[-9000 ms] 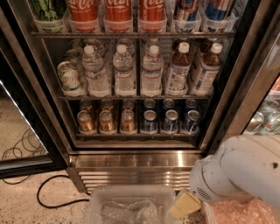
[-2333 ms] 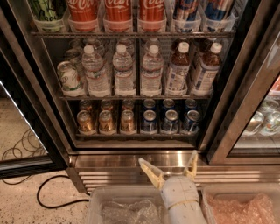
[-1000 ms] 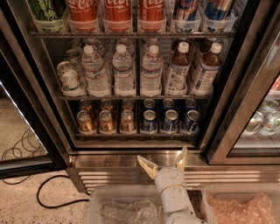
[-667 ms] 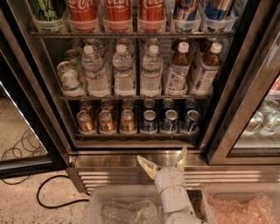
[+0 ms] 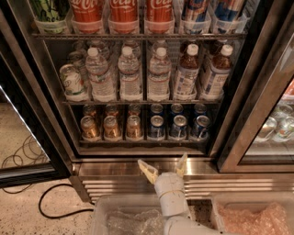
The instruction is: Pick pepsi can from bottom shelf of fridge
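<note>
The fridge [image 5: 257,92] stands open in front of me. Its bottom shelf [image 5: 142,141] holds six gold-brown cans [image 5: 112,127] on the left and several dark-blue pepsi cans [image 5: 178,126] on the right, in two rows. My gripper [image 5: 163,166] is open and empty, fingers pointing forward. It sits just below and in front of the shelf, over the steel slatted base [image 5: 115,183], roughly under the left pepsi cans.
Water bottles [image 5: 130,73] and tea bottles [image 5: 186,73] fill the middle rack; tall red Coca-Cola cans [image 5: 123,11] stand above. The glass door [image 5: 27,114] hangs open at left. Clear bins with plastic wrap [image 5: 133,220] sit at the bottom. A black cable [image 5: 55,202] lies on the floor.
The arm swung in from the lower right to the centre. Over the last second the open gripper has stayed about still below the bottom shelf.
</note>
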Motion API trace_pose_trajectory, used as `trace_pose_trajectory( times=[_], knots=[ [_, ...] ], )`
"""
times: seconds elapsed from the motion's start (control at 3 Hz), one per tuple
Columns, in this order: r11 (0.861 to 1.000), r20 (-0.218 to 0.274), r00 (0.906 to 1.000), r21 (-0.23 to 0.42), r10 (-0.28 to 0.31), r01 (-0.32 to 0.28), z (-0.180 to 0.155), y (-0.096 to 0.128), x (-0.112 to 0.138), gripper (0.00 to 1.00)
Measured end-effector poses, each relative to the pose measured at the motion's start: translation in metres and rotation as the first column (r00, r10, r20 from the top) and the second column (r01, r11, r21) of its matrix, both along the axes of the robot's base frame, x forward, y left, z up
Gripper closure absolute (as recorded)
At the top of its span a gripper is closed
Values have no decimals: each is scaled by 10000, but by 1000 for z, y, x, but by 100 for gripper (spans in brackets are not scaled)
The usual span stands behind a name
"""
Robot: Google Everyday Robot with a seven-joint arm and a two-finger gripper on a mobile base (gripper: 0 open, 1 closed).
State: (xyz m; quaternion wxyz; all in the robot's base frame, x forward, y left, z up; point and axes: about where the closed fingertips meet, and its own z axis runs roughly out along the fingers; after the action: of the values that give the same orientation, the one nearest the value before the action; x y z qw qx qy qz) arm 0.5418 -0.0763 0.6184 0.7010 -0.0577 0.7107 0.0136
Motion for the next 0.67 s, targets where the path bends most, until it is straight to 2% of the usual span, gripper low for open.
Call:
trace_pose_trajectory(
  times=[0.33,0.67],
  knots=[
    [9994,322,9989,96,-344,341,-5,-8,13,0],
    [9970,784,9944,-230,-716,736,-3,-26,32,0]
  ],
)
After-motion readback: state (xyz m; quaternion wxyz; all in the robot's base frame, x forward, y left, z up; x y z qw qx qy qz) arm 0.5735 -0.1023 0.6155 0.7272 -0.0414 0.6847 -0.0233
